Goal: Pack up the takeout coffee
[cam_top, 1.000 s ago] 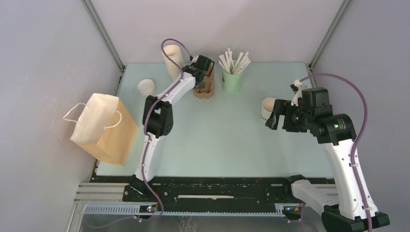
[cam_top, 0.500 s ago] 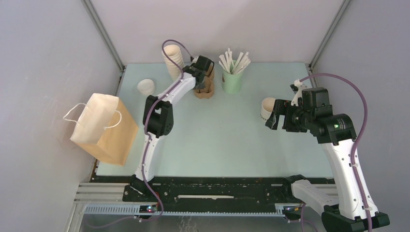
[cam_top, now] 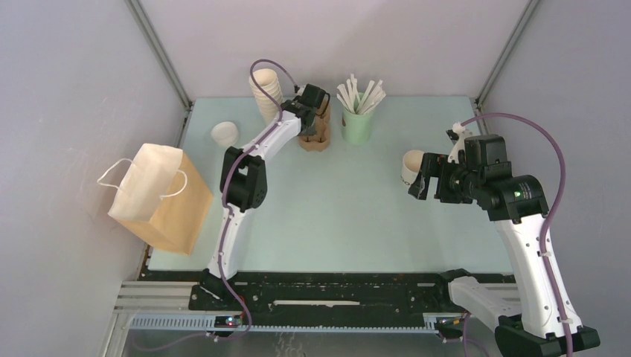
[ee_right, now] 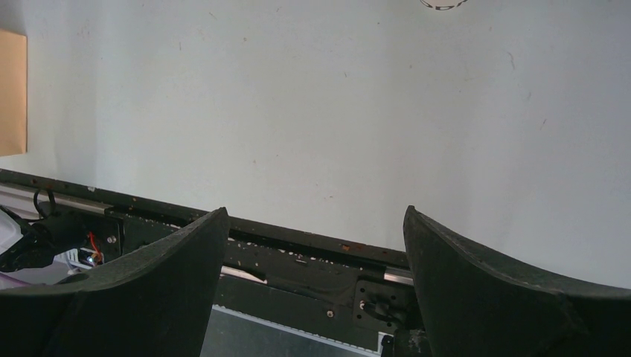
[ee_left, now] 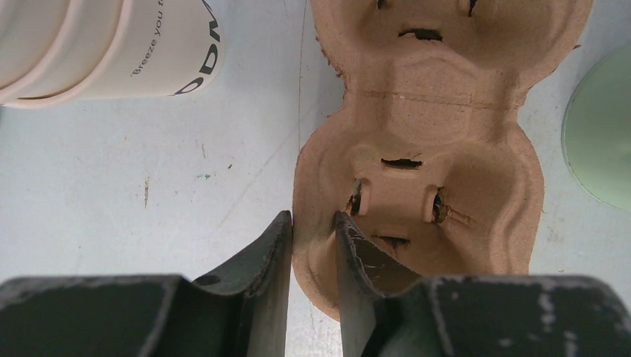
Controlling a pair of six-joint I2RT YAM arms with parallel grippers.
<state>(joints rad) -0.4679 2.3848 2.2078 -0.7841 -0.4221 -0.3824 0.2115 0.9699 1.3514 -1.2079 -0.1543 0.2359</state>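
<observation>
Almost nothing is seen to have moved since the earlier frames: both arms are held where they were, and the things on the table lie unchanged.

The small cream-white paper cup (cam_top: 411,165) is stood upright right of centre in the top view, just beside the right gripper (cam_top: 418,182). That gripper's jaws are spread wide in the wrist view with nothing between them, and only a sliver of the cup itself is shown there, at the top edge. The white round lid (cam_top: 225,134) is laid at the upper left of the pale blue-green table (cam_top: 357,216), well apart from the cup. The left gripper (ee_left: 312,223) is narrowed onto the rim of the brown moulded-pulp cup carrier (ee_left: 446,149) at upper centre, with one finger on each side of the wall.

The cup is judged to be light, thin-walled and easily crushed; whether it is filled cannot be told. It is best taken around the middle of its body with gentle pressure and kept upright. The lid is judged to be thin and springy, and best pinched at its rim.
</observation>
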